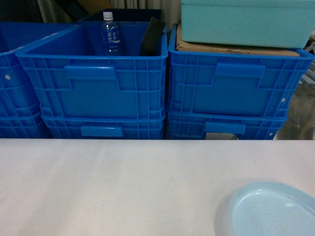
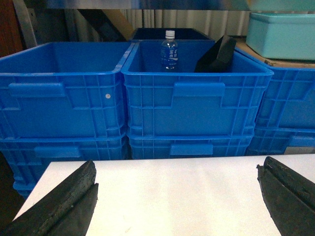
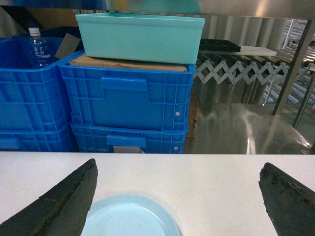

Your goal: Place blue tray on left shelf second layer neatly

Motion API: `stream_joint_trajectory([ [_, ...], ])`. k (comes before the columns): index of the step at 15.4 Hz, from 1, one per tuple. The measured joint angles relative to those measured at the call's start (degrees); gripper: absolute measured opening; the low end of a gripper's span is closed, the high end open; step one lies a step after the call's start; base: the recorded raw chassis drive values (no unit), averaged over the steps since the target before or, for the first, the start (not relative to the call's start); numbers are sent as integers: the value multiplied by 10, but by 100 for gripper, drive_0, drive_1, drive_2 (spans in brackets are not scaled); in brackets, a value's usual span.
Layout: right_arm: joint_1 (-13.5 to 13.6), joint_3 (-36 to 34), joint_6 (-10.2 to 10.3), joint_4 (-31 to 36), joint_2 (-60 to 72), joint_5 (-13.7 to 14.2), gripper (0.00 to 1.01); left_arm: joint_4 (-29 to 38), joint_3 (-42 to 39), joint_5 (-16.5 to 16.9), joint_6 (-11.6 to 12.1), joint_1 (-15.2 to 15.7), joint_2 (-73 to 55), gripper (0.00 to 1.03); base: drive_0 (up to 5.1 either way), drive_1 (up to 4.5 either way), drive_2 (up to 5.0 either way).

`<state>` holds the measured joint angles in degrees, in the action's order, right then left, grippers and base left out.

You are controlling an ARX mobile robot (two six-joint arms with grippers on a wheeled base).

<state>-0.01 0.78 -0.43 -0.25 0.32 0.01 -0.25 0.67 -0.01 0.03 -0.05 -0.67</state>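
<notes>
From the head camera, the blue tray (image 1: 273, 209) lay flat on the white table (image 1: 123, 187) at its near right corner, partly cut off by the frame edge. Behind the table stood stacked blue crates (image 1: 93, 83); the middle one held a water bottle (image 1: 110, 34) and a leaning black object (image 1: 152, 37). A teal box (image 1: 246, 22) sat on cardboard atop the right-hand stack. Neither arm showed in this view.

From the left wrist, the left gripper (image 2: 177, 196) hung above the bare tabletop with its two dark fingers (image 2: 64, 206) spread wide, nothing between them. The same crates filled the background (the bottle stood upright in the centre one).

From the right wrist, the right gripper (image 3: 177, 196) was likewise wide apart over the table, and the tray (image 3: 130, 216) lay well below its fingers (image 3: 59, 204), nearer the left one; that finger did not touch the rim. Beyond the teal box and crates, shiny steel shelving (image 3: 246, 123) and an upright post stood to the right, well apart from the tray.
</notes>
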Motion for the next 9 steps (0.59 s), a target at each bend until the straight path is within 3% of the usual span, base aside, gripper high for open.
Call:
stream_joint_trajectory([
  [9, 0, 0, 0, 0, 0, 0, 98, 0, 0, 0, 0, 0, 0, 98, 0, 0, 0],
])
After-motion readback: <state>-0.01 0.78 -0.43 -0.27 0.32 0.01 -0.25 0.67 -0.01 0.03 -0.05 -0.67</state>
